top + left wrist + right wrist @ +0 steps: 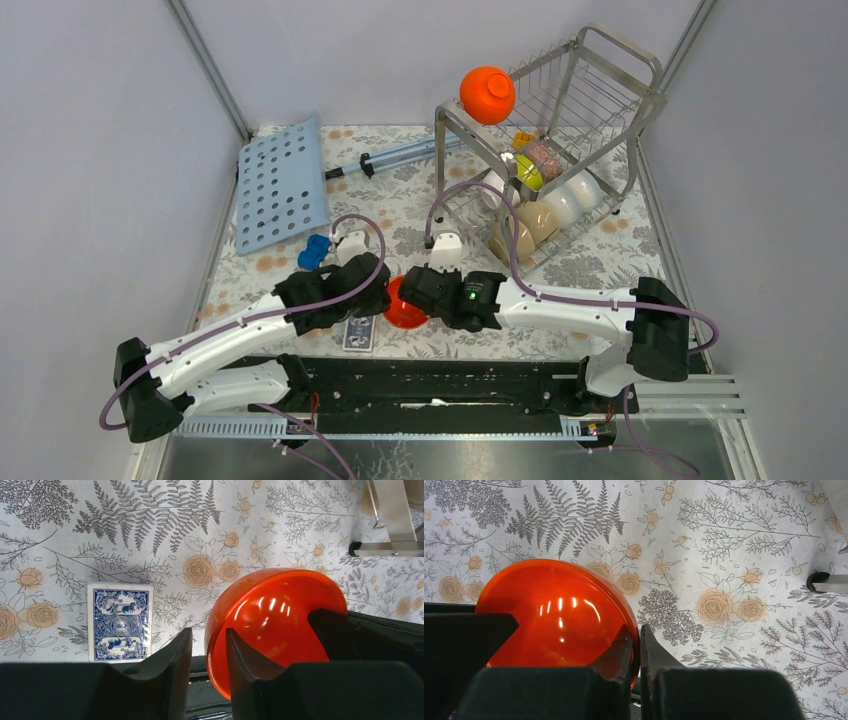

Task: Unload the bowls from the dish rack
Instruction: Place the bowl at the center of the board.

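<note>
**Two robot arms meet over a red bowl at the front of the worktop**

Seen from above, two white and black arms reach in from the near edge and meet in the middle, low over a worktop (600,250) covered in a cloth printed with flowers and ferns. Between them is a glossy red bowl (404,308).

The right tool (636,630) is clamped on the rim of the red bowl, its two fingers pressed together with only the thin edge between them. The left tool (209,632) sits at the opposite side of the rim with its fingers apart. One finger is against the bowl, and the other stands clear of it with a gap showing. I cannot tell whether the bowl rests on the cloth or hangs just above it.

The dish rack (441,150), made of shiny steel wire, stands at the back right, close behind the arms. An orange bowl (488,95) sits on its upper tier, and pale bowls (562,205) stand on edge in its lower tier.

A playing card (120,622) with a blue back lies face down just beside the left tool. A light blue board with holes (283,185) lies at the far left.
</note>
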